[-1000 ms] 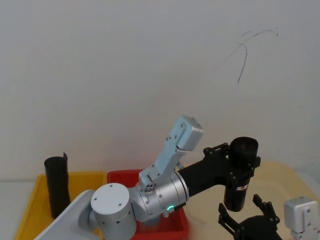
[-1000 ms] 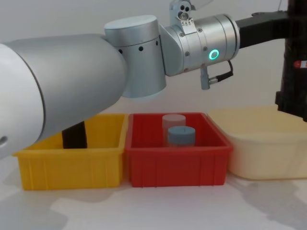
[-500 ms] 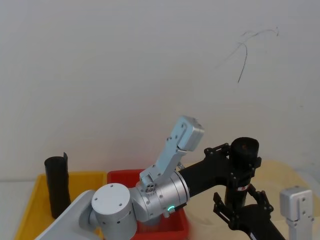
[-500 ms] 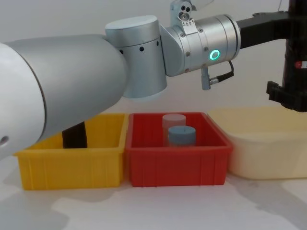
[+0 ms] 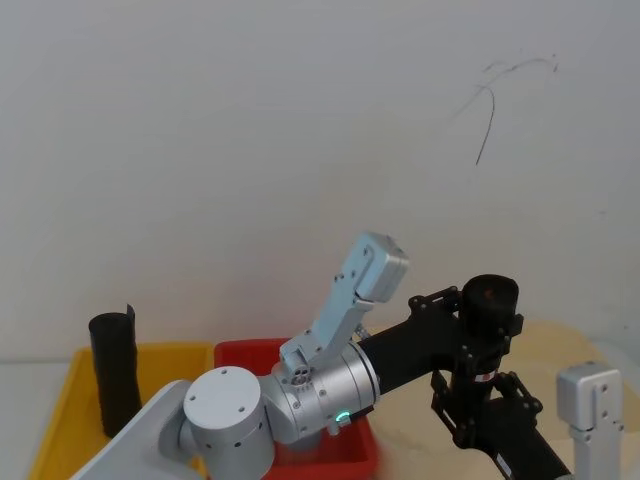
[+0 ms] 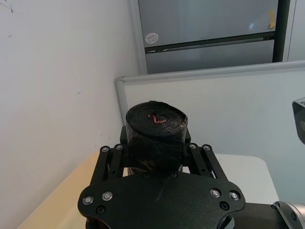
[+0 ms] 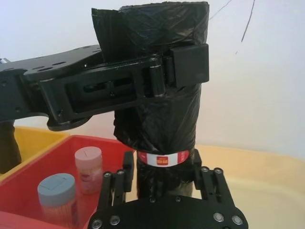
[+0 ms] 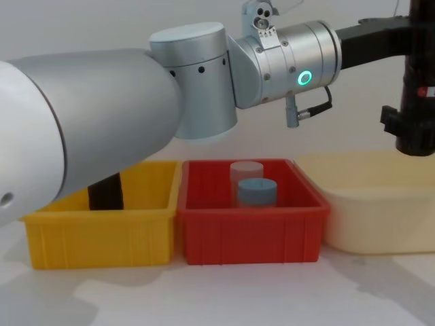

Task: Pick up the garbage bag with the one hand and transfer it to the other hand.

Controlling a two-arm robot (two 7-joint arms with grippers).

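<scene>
Right wrist view: the garbage bag roll (image 7: pixel 162 119) hangs upright over the cream tub (image 7: pixel 276 186). The left gripper (image 7: pixel 159 71) has its jaws clamped round the roll's upper half. Directly beneath, the right gripper (image 7: pixel 162 174) has its jaws spread either side of the lower end.

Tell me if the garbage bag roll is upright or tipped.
Upright: the garbage bag roll hangs vertical, the left gripper shut on its upper part, the right gripper open around its lower end.

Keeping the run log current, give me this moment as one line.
phase: handover | left gripper: shut on garbage bag, upright, aloft | right gripper: around bag's lower end | release: not yet
</scene>
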